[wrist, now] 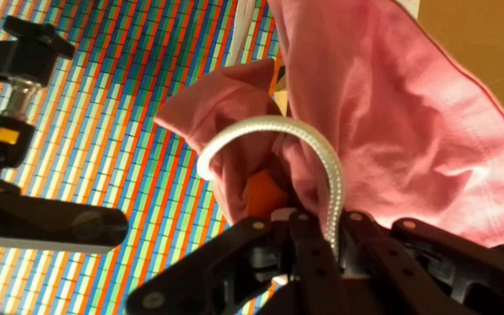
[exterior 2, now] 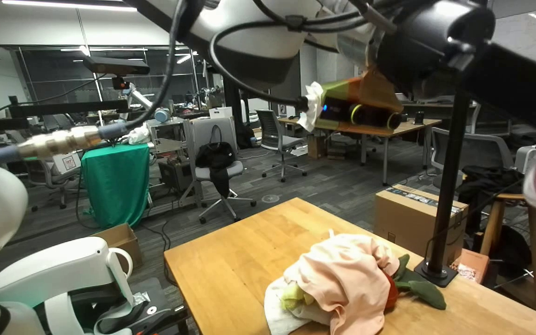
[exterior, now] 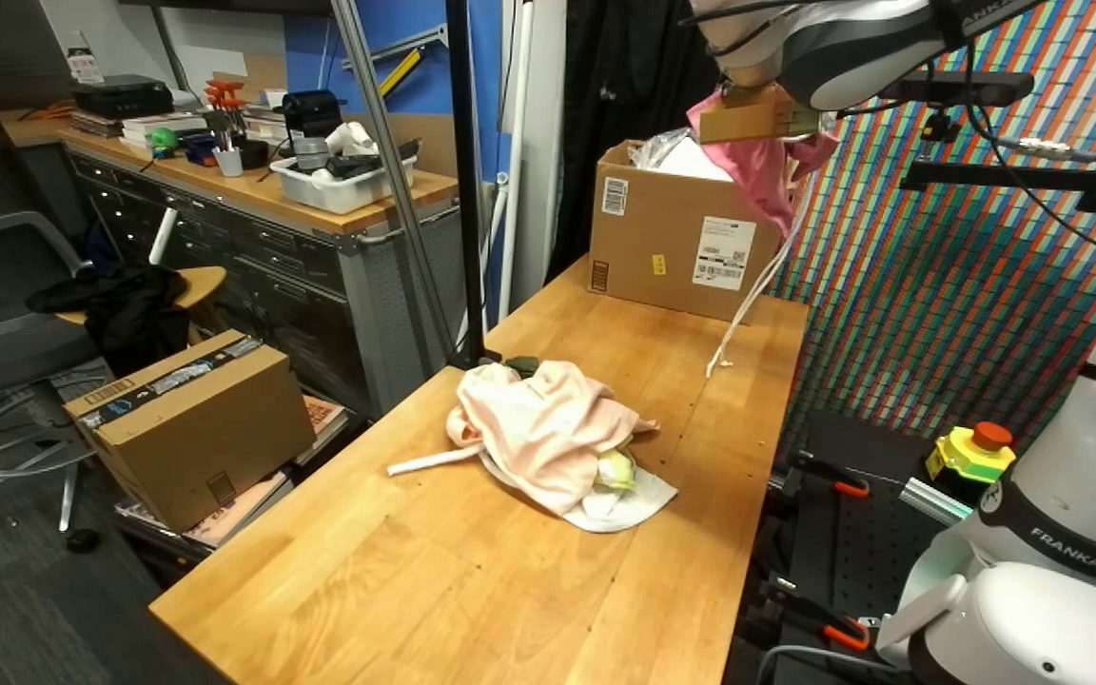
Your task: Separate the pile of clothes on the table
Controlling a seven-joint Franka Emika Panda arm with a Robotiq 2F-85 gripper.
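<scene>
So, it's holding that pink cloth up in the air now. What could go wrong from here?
The pink cloth, hanging from the pincer, seems near the cardboard box and might snag on its edge. The white cord, looped at the pincer and dangling toward the table, could catch too. Later, grabbing the peach cloth might drag along the white cloth it partly covers.
</scene>
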